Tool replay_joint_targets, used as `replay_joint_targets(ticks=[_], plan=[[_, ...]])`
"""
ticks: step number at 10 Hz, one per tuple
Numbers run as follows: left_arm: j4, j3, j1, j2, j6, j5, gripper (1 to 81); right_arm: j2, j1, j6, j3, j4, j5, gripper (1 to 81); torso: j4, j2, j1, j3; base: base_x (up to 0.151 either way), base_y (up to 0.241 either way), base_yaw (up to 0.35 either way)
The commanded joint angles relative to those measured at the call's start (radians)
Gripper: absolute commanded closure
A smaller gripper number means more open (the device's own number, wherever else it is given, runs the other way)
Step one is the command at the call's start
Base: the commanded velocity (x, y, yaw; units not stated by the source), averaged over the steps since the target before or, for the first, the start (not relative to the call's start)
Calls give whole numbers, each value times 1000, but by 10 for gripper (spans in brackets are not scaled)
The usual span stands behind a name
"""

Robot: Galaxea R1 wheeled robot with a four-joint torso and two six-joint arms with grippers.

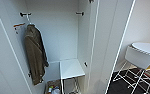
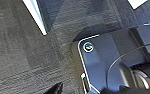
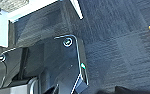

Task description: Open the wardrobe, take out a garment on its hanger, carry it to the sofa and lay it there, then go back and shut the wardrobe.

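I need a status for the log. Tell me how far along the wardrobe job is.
The wardrobe stands open, so the opening step looks done. On the rail inside hangs an olive-brown jacket; I see no white T-shirt there, which fits it having been taken out, though the pictures cannot confirm that it reached the sofa. Both wrist cameras look down at dark carpet. Closing the doors is left.

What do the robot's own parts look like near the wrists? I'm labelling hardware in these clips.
In both wrist views: a dark, glossy plate with rounded, light-edged corners and a round ringed fitting. A thin cable arcs over the left one. Each plate edge carries a small green light.
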Motion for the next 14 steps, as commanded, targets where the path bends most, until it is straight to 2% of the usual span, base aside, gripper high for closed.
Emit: replay_joint_targets(ticks=[1, 3, 4, 5, 6, 7, 9, 10, 11, 13, 14], plan=[[-209, 137, -17, -333, -131, -101, 10, -141, 233, 70, -130, 32, 44, 10, 0, 0, 0, 0, 0, 0, 0], [-219, 117, -24, -451, -287, -121, 10, -144, 334, 119, -240, 32, 44, 10, 0, 0, 0, 0, 0, 0, 0], [-219, 90, -32, -510, -418, -166, 10, -147, 388, 145, -286, 32, 42, 10, 0, 0, 0, 0, 0, 0, 0], [-219, 62, -50, -537, -510, -184, 10, -156, 438, 193, -303, 32, 42, 10, 0, 0, 0, 0, 0, 0, 0], [-209, 7, -104, -565, -635, -175, 10, -183, 496, 272, -329, 32, 47, 10, 0, 0, 0, 0, 0, 0, 0], [-206, -22, -185, -579, -659, -146, 10, -208, 565, 341, -340, 31, 53, 10, 0, 0, 0, 0, 0, 0, 0], [-148, 52, -398, -629, -659, -17, 10, -240, 713, 396, -320, 32, 10, 10, 0, 1, 1, -1, 0, 0, 0], [-114, 103, -508, -623, -659, 47, 10, -234, 766, 427, -308, 32, -20, 10, 0, 1, 1, -1, 0, 0, 0], [-82, 167, -629, -601, -659, 142, 10, -219, 809, 465, -299, 32, -30, 10, 0, 1, 1, -2, 0, 0, 0], [-77, 205, -739, -551, -659, 216, 10, -170, 882, 587, -239, 32, -39, 10, 0, 2, 2, -2, 0, 0, 0], [-78, 206, -753, -524, -659, 235, 10, -124, 909, 640, -206, 32, -64, 10, 0, 2, 2, -3, 0, 0, 0]])
